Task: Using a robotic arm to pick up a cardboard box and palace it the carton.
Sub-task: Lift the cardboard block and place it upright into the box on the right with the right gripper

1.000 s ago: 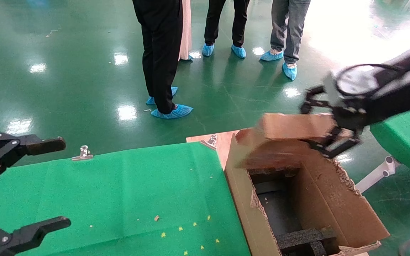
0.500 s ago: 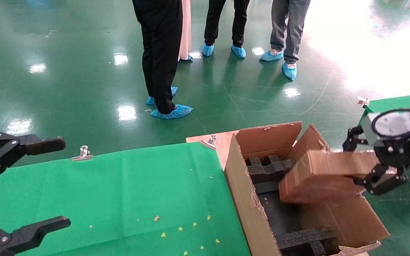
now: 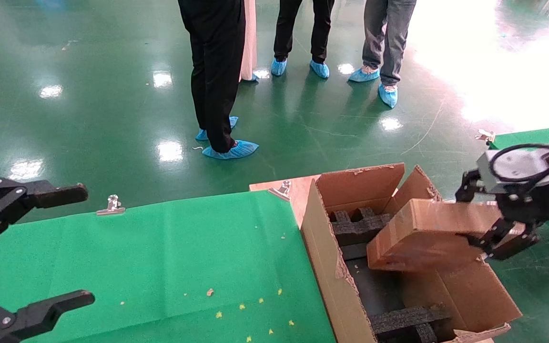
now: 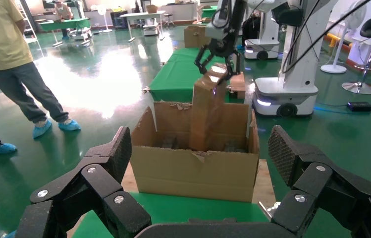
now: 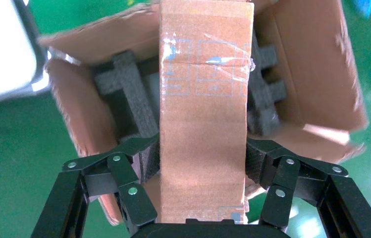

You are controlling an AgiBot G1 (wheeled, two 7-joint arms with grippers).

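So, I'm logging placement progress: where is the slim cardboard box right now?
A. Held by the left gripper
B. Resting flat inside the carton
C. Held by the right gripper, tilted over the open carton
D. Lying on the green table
C: the right gripper clamps the cardboard box, which hangs tilted over the carton.

A green cloth (image 3: 160, 257) is spread over a table, held at its far edge by two metal clips (image 3: 112, 205), and small yellow crumbs (image 3: 241, 307) are scattered on its near part. Beyond the cloth, four people in blue shoe covers (image 3: 230, 150) are seen standing on a glossy green floor (image 3: 88, 105). Well beyond the cloth, a second green-covered table (image 4: 183, 77) is seen in the left wrist view.
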